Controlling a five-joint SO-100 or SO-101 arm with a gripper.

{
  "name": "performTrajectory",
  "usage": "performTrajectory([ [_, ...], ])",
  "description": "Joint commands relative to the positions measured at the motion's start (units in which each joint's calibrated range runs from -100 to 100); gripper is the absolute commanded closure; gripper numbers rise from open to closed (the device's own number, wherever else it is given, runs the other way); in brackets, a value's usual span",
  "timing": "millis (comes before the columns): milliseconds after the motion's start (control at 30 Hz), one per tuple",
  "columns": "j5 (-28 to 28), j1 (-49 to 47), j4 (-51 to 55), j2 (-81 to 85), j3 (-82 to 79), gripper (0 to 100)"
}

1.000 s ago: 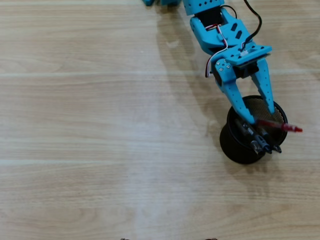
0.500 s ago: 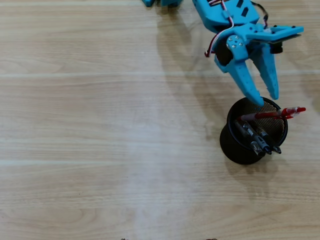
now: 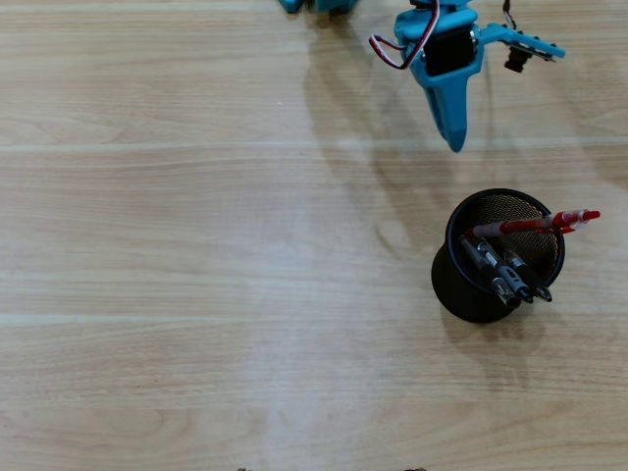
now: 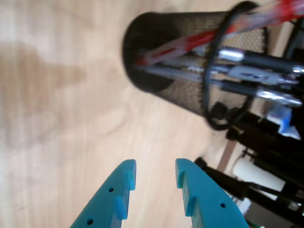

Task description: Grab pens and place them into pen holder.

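The black mesh pen holder stands upright on the wooden table at the right in the overhead view. Inside it a red and clear pen leans over the right rim, and three dark-gripped pens lean toward the lower right. My blue gripper hangs above the table, up and to the left of the holder, clear of it. In the wrist view its fingers stand apart with nothing between them, and the gripper points at bare table beside the holder.
The arm's blue base sits at the top edge of the overhead view. Past the table edge in the wrist view are black stand parts and a white cylinder. Light wood table spreads left of the holder.
The gripper has let go of the red pen and pulled back from the holder toward the top of the overhead view. The red pen now rests in the holder, leaning right.
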State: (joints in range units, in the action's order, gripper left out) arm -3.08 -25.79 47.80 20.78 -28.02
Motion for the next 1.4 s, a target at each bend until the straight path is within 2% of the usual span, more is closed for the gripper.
performTrajectory([
  [0,0.36,2.00,-1.18,11.77,-17.47,90],
  [267,0.10,7.97,-0.49,37.38,-47.71,90],
  [400,0.10,10.31,-0.32,48.11,-59.67,95],
  [467,0.31,10.79,2.43,53.27,-61.02,98],
  [600,0.36,11.68,15.07,63.16,-62.02,98],
  [733,0.36,20.55,25.98,76.09,-63.83,98],
  [900,0.05,28.86,26.15,76.60,-64.28,98],
  [1367,-0.01,29.42,26.67,78.55,-64.46,98],
])
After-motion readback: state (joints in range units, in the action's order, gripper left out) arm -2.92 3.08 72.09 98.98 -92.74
